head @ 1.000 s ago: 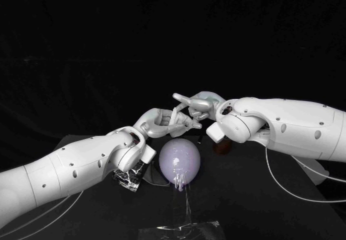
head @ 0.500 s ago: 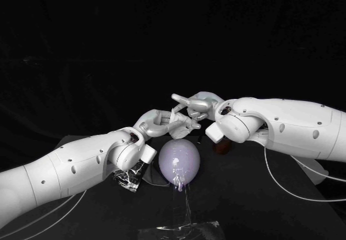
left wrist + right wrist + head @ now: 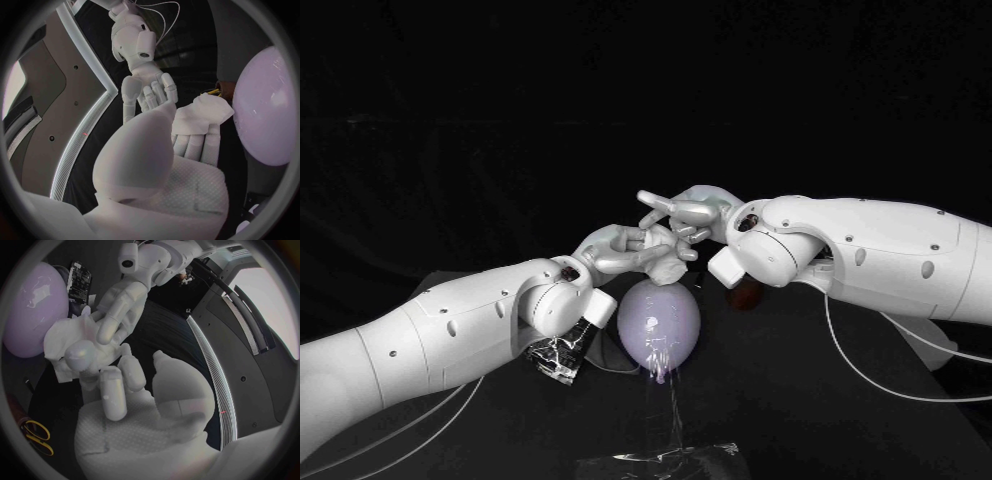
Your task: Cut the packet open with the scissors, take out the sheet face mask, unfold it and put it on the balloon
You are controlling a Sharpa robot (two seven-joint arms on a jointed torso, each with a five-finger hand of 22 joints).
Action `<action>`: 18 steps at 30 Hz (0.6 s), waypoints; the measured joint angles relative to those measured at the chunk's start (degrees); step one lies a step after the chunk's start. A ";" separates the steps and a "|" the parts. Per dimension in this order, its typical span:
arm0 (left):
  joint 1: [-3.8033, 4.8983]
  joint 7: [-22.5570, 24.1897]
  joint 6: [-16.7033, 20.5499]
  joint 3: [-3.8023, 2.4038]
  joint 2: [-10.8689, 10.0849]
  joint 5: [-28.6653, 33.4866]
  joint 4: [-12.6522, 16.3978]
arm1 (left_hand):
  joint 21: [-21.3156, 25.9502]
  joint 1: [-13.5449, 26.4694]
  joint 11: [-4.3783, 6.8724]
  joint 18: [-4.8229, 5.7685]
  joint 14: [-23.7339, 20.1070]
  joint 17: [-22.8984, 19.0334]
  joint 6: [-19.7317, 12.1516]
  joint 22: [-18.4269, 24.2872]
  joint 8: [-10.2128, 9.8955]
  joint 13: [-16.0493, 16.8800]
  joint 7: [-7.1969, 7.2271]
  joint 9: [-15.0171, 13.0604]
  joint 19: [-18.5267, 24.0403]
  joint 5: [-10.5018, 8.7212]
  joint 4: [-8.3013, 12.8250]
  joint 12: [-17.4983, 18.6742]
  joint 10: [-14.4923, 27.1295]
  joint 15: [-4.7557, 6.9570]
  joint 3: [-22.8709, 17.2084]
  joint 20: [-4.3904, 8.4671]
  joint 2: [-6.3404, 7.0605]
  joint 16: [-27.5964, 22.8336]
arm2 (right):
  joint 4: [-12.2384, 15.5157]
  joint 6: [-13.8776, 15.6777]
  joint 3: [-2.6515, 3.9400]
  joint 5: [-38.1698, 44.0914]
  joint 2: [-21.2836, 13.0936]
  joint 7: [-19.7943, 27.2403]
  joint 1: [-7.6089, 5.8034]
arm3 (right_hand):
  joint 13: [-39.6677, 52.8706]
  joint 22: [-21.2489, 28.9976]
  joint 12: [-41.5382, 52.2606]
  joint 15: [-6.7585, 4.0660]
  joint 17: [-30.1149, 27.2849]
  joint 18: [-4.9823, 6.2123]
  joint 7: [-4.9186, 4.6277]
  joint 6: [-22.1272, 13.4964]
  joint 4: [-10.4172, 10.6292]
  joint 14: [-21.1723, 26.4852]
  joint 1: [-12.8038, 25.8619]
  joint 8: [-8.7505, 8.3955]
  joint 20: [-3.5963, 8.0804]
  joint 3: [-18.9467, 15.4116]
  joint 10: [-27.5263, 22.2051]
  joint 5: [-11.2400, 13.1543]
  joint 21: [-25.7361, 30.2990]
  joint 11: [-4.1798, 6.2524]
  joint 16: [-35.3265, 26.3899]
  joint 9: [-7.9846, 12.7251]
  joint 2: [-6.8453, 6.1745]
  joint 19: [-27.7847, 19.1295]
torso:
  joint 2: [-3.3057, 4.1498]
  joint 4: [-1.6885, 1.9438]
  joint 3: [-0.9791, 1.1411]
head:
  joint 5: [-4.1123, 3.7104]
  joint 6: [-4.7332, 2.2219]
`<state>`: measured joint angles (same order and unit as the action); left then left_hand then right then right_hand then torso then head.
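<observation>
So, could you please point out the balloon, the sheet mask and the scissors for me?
balloon (image 3: 658, 318), head view, middle of its lilac body.
sheet mask (image 3: 64, 337), right wrist view, the crumpled white wad.
scissors (image 3: 35, 436), right wrist view, a yellow handle loop.

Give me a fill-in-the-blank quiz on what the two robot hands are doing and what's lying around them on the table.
1. The left robot hand and the right robot hand hold a bunched white ____ between them.
2. The pale rounded thing closest to both hands is the ____.
3. The cut silver packet lies on the table beneath the robot's ____ arm.
4. The scissors have ____ handles.

Missing words: sheet mask; balloon; left; yellow.
</observation>
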<state>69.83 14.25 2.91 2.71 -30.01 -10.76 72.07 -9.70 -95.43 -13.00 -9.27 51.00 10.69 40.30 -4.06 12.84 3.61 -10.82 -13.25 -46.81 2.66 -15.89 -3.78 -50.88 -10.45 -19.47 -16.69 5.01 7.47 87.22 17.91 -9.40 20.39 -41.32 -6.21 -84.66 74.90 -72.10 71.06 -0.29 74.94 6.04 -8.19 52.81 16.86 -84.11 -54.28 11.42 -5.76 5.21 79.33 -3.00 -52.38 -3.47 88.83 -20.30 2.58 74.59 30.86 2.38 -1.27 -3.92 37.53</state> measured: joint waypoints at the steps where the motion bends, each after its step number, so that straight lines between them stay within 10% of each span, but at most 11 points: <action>1: 0.00 -0.19 -0.28 0.00 0.11 0.33 -0.08 | 0.00 0.00 0.00 0.00 0.00 0.00 -0.24 0.00 0.00 0.00 0.04 0.01 0.00 0.00 0.00 0.00 0.00 0.00 0.00 0.00 0.00 0.00 | -0.05 -0.16 0.00 0.08 0.11 -0.06 0.00 | 0.00 -0.12 0.11 0.00 0.00 0.00 0.00 0.00 -0.01 0.00 0.04 -0.26 0.03 -0.47 0.06 0.00 -0.35 -0.06 0.15 0.10 0.04 0.03 | -0.01 0.00 0.00 | 0.01 -0.01; 10: 0.01 -1.04 -1.65 0.00 0.38 2.28 -0.24 | 0.00 0.31 -0.01 0.01 0.21 -0.07 -0.22 0.06 0.00 0.00 0.06 0.08 0.00 0.00 -0.25 0.00 0.41 -0.21 -0.56 0.00 0.30 0.00 | -0.21 -0.63 0.00 1.52 0.60 -0.77 0.00 | 0.04 -0.78 0.50 0.00 -0.04 -0.35 -0.71 -0.73 -0.07 0.00 0.47 -1.36 -0.20 -2.56 0.52 0.00 -1.35 -0.52 0.29 0.78 1.65 0.63 | -0.02 0.00 0.00 | -0.05 -0.02; 18: 0.02 -1.34 -2.69 -0.02 -0.06 3.98 -0.48 | 0.00 5.17 0.42 0.03 0.62 -0.21 0.74 0.13 0.60 0.01 -0.05 -0.11 -0.20 0.00 -0.82 0.00 -0.02 0.20 -3.23 0.20 -3.47 -0.22 | 0.81 2.09 0.00 5.08 -1.32 1.33 0.00 | 0.05 -2.81 3.89 0.01 -0.03 -0.40 -0.40 0.43 -1.30 0.01 -8.95 -1.80 -0.09 -3.10 2.84 0.00 -6.11 -0.46 0.97 1.33 2.85 3.20 | -0.01 0.04 -0.04 | -0.16 -0.18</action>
<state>69.85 12.91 0.23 2.69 -30.07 -6.78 71.60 -9.70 -90.26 -12.58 -9.25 51.62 10.48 41.05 -3.93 13.43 3.61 -10.87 -13.37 -47.01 2.66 -16.70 -3.78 -50.90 -10.25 -22.70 -16.49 1.54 7.25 88.03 19.99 -9.39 25.47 -42.65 -4.88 -84.66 74.95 -74.92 74.95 -0.29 74.91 5.64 -8.59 53.24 15.56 -84.10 -63.23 9.62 -5.85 2.11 82.16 -3.00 -58.49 -3.93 89.80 -18.97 5.43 77.79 30.85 2.42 -1.31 -4.08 37.36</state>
